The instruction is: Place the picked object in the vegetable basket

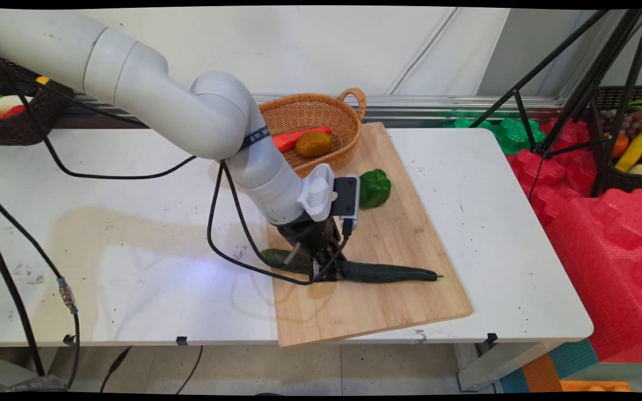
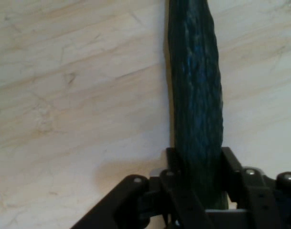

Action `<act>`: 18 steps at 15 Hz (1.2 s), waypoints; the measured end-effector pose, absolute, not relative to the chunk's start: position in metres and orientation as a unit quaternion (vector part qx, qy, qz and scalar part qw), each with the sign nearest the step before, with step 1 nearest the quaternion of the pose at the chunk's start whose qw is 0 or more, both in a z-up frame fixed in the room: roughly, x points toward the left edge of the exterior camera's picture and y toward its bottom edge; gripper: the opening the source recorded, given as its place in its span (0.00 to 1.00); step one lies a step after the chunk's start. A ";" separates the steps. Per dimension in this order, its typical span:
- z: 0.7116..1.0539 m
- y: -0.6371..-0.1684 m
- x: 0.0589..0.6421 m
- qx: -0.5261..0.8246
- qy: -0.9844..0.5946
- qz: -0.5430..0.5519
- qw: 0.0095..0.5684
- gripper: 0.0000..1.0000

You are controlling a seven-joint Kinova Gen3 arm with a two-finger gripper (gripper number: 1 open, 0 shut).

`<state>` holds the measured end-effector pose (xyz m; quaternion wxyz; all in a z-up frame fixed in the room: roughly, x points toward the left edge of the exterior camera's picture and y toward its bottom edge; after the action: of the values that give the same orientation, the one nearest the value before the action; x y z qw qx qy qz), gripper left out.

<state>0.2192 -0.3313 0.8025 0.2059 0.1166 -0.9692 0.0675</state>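
White table [image 1: 131, 223] fills most of the main view, with a bamboo cutting board [image 1: 388, 301] lying across its middle. On the board's lower half lies a dark green cucumber [image 1: 388, 273] — the gripper [image 1: 315, 267] is down over its left part, fingers [image 2: 233, 164] closed against both its sides. Above sit a green pepper [image 1: 375, 187] and, at top centre, a wicker basket [image 1: 304, 114] with a potato [image 1: 314, 143].

Your end effector [image 2: 199, 188] has both fingers [image 2: 173, 167] pressed against a dark green cucumber [image 2: 195, 95] lying on a pale wooden board [image 2: 78, 95].
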 end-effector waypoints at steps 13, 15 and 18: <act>0.903 -0.332 0.235 0.131 -0.948 0.151 0.248 0.00; 0.923 -0.339 0.242 0.139 -0.942 0.172 0.254 0.00; 0.954 -0.358 0.259 0.164 -0.927 0.216 0.261 0.00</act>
<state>0.2586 -0.3583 0.9541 0.2608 0.1636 -0.9266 0.2160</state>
